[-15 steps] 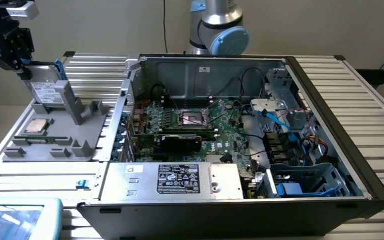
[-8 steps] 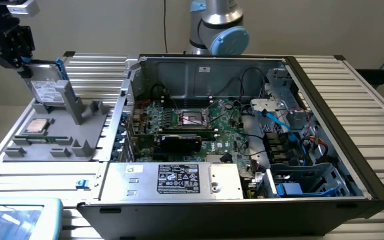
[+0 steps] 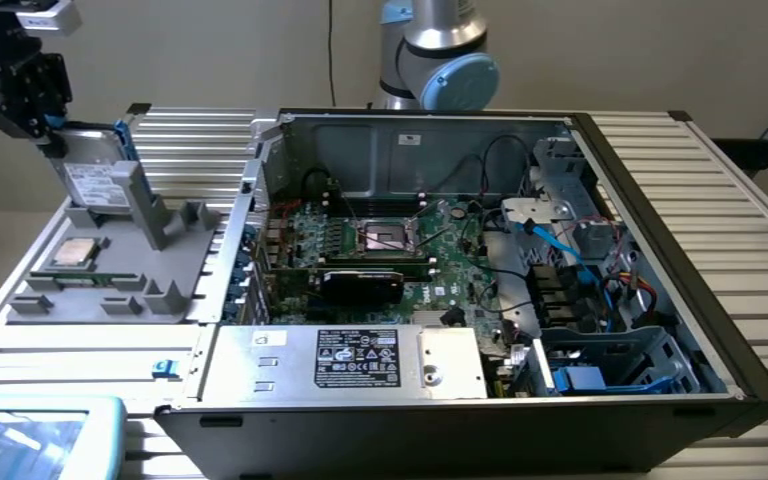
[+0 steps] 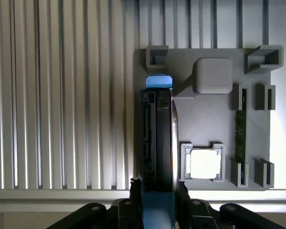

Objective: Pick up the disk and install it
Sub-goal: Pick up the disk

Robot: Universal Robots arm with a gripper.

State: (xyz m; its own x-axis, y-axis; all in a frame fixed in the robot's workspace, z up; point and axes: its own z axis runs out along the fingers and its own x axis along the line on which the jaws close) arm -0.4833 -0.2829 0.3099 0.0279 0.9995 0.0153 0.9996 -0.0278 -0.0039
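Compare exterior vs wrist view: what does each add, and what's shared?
Exterior adds: the open computer case, its motherboard, the silver box with black sticker, and the disk's white label.
Wrist adds: the disk edge-on, with the jaws pressed on both sides of its blue carrier.
Shared: disk, gripper, grey tray, processor chip.
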